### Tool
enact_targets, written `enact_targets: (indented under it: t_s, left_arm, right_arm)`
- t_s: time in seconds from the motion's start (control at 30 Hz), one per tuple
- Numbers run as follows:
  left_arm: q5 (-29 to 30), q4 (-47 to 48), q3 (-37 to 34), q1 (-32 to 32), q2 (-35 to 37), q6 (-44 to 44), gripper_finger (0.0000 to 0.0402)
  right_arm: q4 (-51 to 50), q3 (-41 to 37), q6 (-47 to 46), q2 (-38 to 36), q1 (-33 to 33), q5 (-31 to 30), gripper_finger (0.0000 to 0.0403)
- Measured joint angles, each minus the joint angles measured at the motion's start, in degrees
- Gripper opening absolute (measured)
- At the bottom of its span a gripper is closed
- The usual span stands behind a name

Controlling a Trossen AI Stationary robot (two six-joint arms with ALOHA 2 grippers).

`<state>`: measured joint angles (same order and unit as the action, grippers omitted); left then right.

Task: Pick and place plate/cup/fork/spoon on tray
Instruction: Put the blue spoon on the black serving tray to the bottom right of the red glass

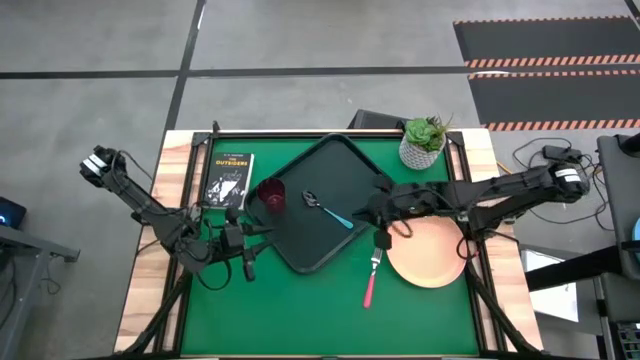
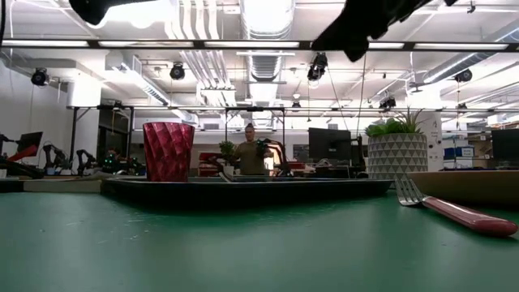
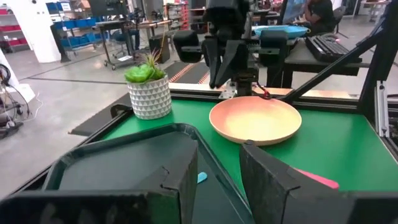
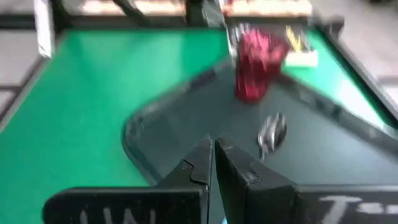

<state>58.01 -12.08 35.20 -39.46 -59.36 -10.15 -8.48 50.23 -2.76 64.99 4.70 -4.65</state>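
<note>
Currently spoon [image 1: 327, 208] diagonal on tray [image 1: 300, 250], bowl toward cup [image 1: 271, 194].

My two dark fingers [image 3: 180, 180] stand apart over the black tray [image 3: 112, 165], a sliver of blue handle [image 3: 202, 177] between them. Beyond lies the peach plate [image 3: 255, 119], a pink handle [image 3: 317, 179] near it. The other arm's gripper [image 3: 231, 65] hangs on the near side of the plate, beside a potted succulent [image 3: 149, 92].

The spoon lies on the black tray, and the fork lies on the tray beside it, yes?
Not quite. The spoon is on the tray, but the fork lies off it, on the green table between tray and plate. The high view shows this.
</note>
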Motion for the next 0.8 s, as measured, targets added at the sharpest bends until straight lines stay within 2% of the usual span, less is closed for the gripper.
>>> enact_targets:
  t_s: [0.17, 0.37, 0.6, 0.8]
  left_arm:
    - [-0.02, -4.15, -2.96, 0.0, 0.05, -0.03, 0.0099]
    - [-0.04, -4.04, -3.09, 0.0, -0.22, 0.14, 0.0099]
    - [-0.08, -4.28, -2.43, 0.0, 2.31, 3.22, 0.0099]
    - [-0.37, -4.05, -2.77, 0.0, 2.93, 2.97, 0.0099]
  right_arm:
    - [-8.99, 6.11, -5.06, 6.85, -2.42, -0.01, 0.0008]
    - [-14.39, 11.82, -8.18, 16.6, -5.28, -0.04, 0.0008]
    - [-14.12, 16.07, -5.91, 28.15, -6.92, -0.03, 0.0009]
    - [-4.75, 16.98, -0.25, 34.96, -6.96, -2.48, 0.0041]
